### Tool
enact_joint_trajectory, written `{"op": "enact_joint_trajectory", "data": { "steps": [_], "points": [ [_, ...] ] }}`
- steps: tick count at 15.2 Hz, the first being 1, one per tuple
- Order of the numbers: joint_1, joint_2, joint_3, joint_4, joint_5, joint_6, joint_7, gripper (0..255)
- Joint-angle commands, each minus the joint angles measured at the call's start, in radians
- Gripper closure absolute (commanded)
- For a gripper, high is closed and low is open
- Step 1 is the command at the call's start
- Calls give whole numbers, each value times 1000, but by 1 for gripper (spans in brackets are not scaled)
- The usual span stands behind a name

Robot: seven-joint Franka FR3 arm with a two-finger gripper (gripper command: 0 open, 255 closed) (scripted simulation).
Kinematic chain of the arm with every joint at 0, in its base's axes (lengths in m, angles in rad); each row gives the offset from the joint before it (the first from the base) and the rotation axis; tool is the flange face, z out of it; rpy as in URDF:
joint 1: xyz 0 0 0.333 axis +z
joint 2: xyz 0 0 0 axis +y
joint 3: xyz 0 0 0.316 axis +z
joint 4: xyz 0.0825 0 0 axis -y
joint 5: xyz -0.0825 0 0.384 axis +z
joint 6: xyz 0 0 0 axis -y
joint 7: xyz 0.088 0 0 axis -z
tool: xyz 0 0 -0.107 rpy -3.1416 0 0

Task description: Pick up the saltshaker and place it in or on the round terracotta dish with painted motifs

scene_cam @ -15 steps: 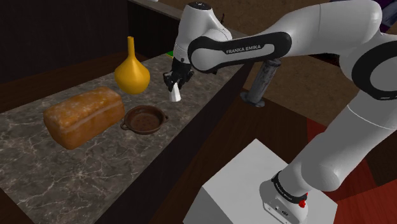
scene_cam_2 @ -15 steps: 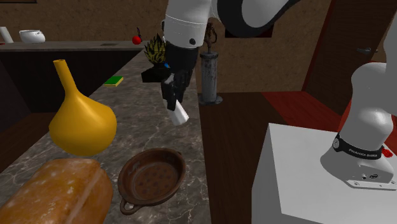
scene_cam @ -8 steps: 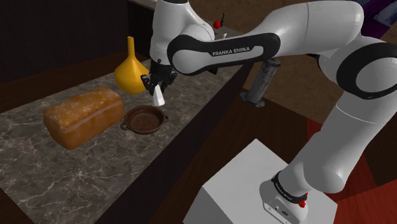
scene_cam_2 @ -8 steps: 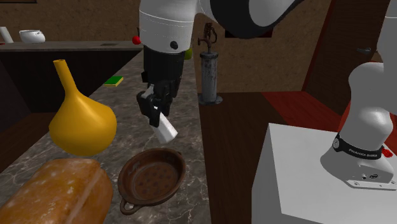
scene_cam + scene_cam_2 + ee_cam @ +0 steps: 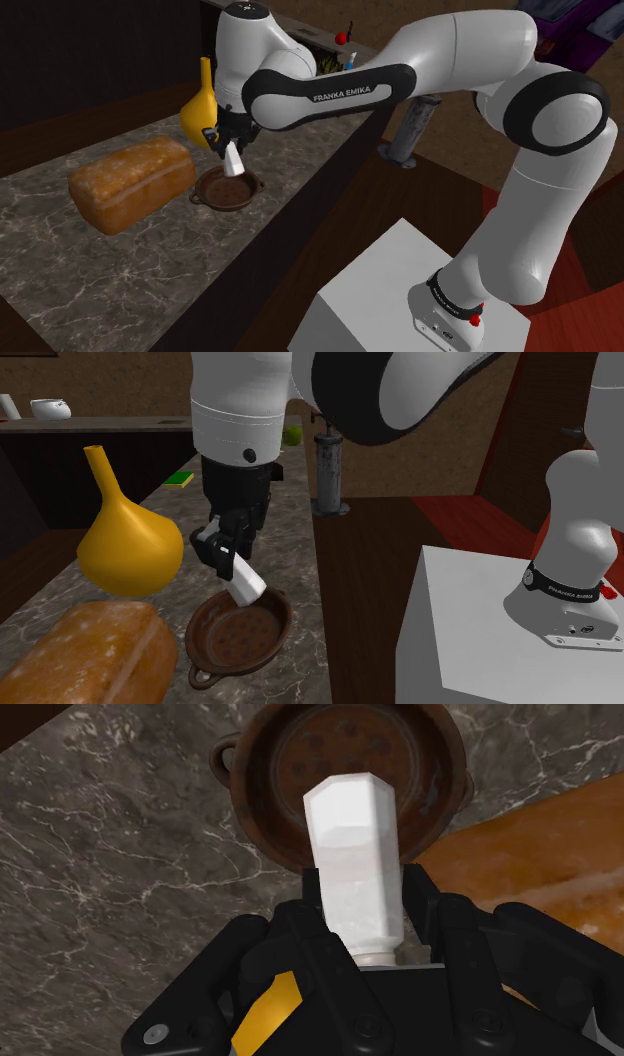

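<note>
The white faceted saltshaker [image 5: 352, 854] hung clamped between the jaws of the all-black gripper [image 5: 365, 904], over the round brown dish [image 5: 250, 799] near the marble worktop's [image 5: 70, 285] edge, with only its release left.

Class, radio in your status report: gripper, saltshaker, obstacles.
Black two-finger gripper shut on white faceted saltshaker. Saltshaker tilted over round brown two-handled dish. Yellow gourd-shaped vase close beside gripper.

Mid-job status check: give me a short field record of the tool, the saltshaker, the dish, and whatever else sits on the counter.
tool: shut on the saltshaker, raised above the counter
saltshaker: white, tilted, hanging over the dish; contact with the dish cannot be told
dish: brown, round, small side handles, nothing lying inside
counter: dark, marbled
neighbours: bread loaf and yellow long-necked vase, both beside the dish
</note>
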Motion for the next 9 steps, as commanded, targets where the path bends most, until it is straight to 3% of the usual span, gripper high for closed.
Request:
{"op": "enact_joint_trajectory", "data": {
  "steps": [1,9],
  "points": [
    [2,5,-1,-18,-6,23,9,255],
    [6,42,-12,-76,-35,112,38,255]
  ]
}}
